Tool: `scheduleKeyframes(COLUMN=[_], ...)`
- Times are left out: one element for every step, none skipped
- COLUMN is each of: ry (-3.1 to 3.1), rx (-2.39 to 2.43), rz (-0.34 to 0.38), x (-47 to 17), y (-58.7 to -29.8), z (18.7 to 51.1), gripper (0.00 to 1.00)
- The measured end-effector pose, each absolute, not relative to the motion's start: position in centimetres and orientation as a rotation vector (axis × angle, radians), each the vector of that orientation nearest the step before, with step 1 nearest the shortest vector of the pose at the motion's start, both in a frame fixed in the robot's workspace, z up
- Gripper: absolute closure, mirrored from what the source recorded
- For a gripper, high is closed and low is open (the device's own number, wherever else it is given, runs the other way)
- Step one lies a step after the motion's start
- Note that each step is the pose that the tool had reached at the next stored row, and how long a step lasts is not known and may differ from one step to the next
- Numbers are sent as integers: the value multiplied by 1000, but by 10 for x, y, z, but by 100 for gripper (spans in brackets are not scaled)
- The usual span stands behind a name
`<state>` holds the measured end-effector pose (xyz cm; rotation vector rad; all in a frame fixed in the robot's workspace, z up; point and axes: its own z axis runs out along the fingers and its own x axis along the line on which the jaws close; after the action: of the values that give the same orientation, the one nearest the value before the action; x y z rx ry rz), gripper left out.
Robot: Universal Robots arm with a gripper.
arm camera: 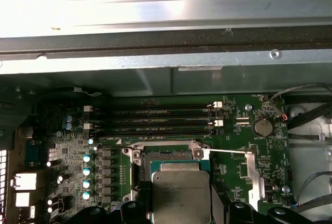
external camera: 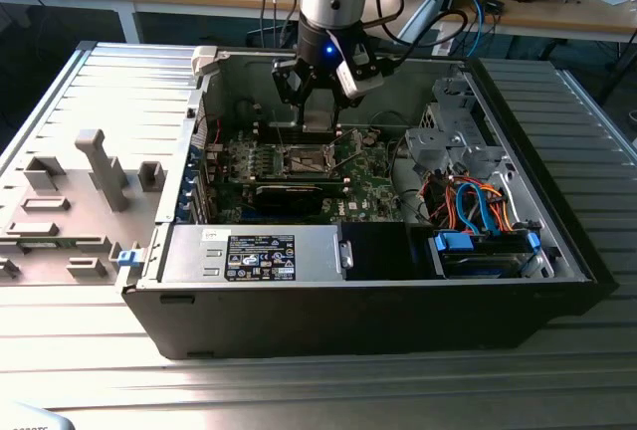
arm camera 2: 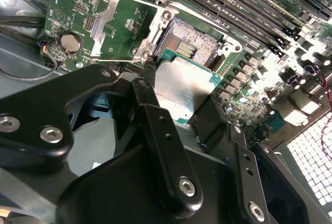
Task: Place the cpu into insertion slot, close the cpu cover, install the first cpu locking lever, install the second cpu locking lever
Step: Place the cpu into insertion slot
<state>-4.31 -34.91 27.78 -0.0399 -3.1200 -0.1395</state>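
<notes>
My gripper (external camera: 317, 102) hangs inside the open computer case (external camera: 179, 311), low over the motherboard (external camera: 373, 191), and is shut on the cpu (arm camera 2: 179, 86). The chip's silvery top lies flat between the black fingers (arm camera 2: 150, 76) in both wrist views. The cpu (arm camera: 180, 195) hovers just off the insertion slot (arm camera 2: 191, 41), overlapping one edge of it. The slot's pin field (arm camera: 167, 159) is bare. The cpu cover (arm camera 2: 106, 24), a silvery frame, is swung open beside the socket. A thin locking lever (arm camera: 224, 152) stands raised across the board.
Memory slots (arm camera: 155, 120) run along the far side of the socket. A coin battery (arm camera: 263, 127) and a row of capacitors (arm camera: 88, 169) flank it. The power supply (external camera: 254, 254) and a drive cage with orange and blue cables (external camera: 478, 201) fill the case's front and the exterior view's right.
</notes>
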Motion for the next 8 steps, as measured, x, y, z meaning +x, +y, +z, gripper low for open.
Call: scheduleKeyframes(ry=[-3120, -3120, -3120, -3120, -3120, -3120, -3120, -3120], rx=[-40, -40, -40, -40, -40, -40, -40, -40], rz=[-140, -140, -139, -140, -140, -140, -140, -140], x=[-43, -43, -43, -43, -43, -43, -43, -43], y=[-349, -349, -349, -349, -349, -349, -349, -349], z=[278, 278, 277, 277, 277, 277, 277, 276], gripper=[46, 46, 46, 46, 46, 46, 46, 46])
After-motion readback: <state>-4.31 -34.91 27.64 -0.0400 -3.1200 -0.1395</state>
